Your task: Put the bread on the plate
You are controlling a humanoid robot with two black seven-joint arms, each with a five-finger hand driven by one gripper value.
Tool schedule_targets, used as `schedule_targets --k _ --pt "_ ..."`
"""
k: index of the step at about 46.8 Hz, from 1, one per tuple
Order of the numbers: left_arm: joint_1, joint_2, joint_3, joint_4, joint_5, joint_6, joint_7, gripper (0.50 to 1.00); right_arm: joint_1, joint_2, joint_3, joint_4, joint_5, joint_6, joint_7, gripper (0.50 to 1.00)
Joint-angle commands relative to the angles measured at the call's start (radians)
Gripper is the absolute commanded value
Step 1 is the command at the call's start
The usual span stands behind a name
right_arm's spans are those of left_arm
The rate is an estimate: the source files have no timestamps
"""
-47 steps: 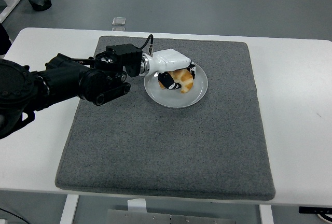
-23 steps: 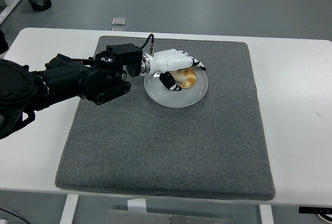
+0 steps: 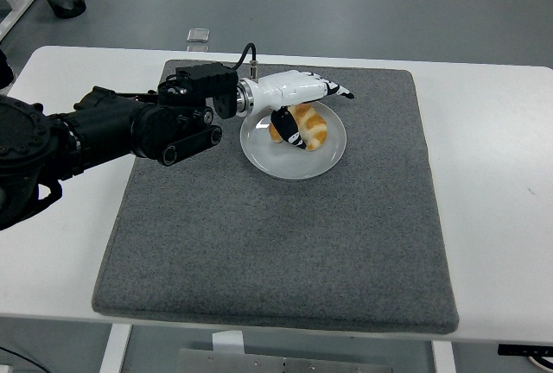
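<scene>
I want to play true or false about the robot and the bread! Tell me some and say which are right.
1. The bread lies on the plate. True.
2. The plate sits on the bare white table. False: it sits on the grey mat.
3. The left hand is gripping the bread. False: its fingers are stretched out above it.
4. The robot's right arm is out of view. True.

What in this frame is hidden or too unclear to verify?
Head view only:
- Whether the left hand's thumb touches the bread: too small to tell.
- The plate's far-left rim: covered by the hand.
- Small object on the floor beyond the table: too small to identify.
- Right arm: out of frame.
</scene>
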State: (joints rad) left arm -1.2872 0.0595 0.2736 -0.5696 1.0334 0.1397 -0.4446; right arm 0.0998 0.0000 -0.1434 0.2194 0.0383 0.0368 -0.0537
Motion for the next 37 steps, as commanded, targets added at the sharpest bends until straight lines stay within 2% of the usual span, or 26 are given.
schedule_targets --k 1,12,20,24,28,37 --pt "-0.001 0.002 -0.040 -0.001 -0.004 -0.020 -0.002 0.996 0.000 0.000 0.001 0.000 -0.001 0.000 0.000 0.932" --pt "-0.007 0.020 -0.195 -0.001 -0.055 -0.110 -0.013 0.996 0.000 0.000 -0.001 0.000 0.000 0.000 0.000 0.932" --pt "0.005 0.023 -0.303 0.017 -0.180 -0.179 -0.010 0.996 0.000 0.000 -0.001 0.000 -0.001 0.000 0.000 0.932" --pt "0.006 0.019 -0.310 0.077 -0.283 -0.210 -0.008 0.996 0.000 0.000 0.001 0.000 -0.001 0.000 0.000 0.932" --pt "0.008 0.014 -0.320 0.123 -0.442 -0.268 -0.003 0.996 0.000 0.000 0.001 0.000 -0.001 0.000 0.000 0.932" --pt "0.006 0.013 -0.323 0.204 -0.791 -0.385 0.038 0.996 0.000 0.000 -0.001 0.000 -0.001 0.000 0.000 0.930"
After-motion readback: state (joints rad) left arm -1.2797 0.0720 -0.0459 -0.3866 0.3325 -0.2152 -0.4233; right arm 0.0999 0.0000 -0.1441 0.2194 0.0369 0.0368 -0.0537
